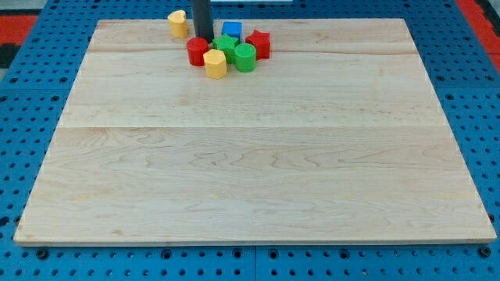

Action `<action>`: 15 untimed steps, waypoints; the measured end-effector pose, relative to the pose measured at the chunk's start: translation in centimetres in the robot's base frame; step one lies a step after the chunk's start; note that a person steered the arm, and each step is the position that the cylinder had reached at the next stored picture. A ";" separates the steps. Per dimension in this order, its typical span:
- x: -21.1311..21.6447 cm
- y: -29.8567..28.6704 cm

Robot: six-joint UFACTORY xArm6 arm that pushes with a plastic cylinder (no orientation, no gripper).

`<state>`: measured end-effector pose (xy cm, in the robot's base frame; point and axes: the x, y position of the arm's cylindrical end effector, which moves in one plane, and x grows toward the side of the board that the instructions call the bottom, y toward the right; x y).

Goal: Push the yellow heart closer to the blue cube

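Observation:
The yellow heart (178, 23) lies near the top edge of the wooden board (250, 156), left of the other blocks. The blue cube (231, 32) sits to its right, at the back of a tight cluster. My tip (203, 40) stands between the two, just right of the yellow heart and left of the blue cube, right behind the red cylinder (197, 51). The rod comes down from the view's top.
The cluster also holds a green star-shaped block (225, 47), a green cylinder (244, 56), a red star-shaped block (258, 44) and a yellow hexagonal block (215, 64). A blue pegboard (31, 156) surrounds the board.

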<state>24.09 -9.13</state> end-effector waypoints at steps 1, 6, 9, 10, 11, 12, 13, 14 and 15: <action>0.7 -5.5; -5.0 -8.2; -3.9 -3.3; -4.9 -4.4; -4.9 -3.5; -4.9 -1.5; -4.9 -1.3; -0.2 -2.3; 3.0 -4.8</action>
<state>27.09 -13.96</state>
